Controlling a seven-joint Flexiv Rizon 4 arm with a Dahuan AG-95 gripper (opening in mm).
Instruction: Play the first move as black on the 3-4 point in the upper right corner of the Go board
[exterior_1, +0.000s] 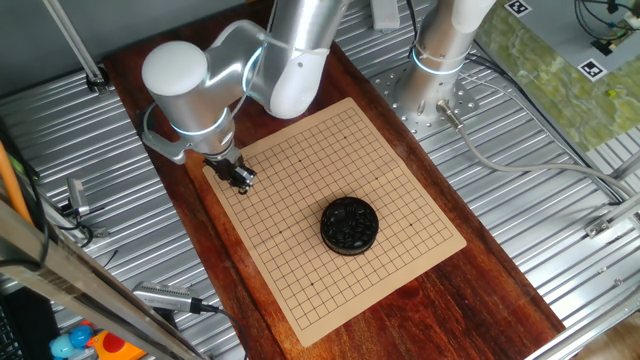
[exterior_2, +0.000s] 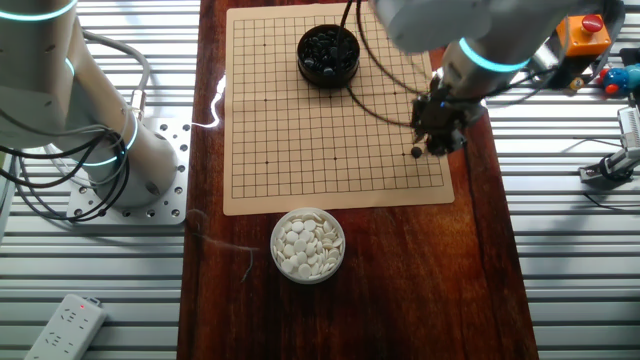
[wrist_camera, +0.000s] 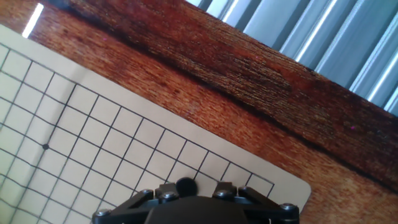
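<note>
The tan board with its black grid lies on the dark wooden tabletop; it also shows in the other fixed view and in the hand view. My gripper hovers low over the board's corner near the table edge, as the other fixed view shows. One black stone lies on the board just beside the fingertips. In the hand view the stone sits on a grid crossing between the parted fingers of my gripper, touching neither.
A black bowl of black stones stands on the board, also seen in the other fixed view. A bowl of white stones stands on the tabletop off the board. Ribbed metal surfaces flank the table.
</note>
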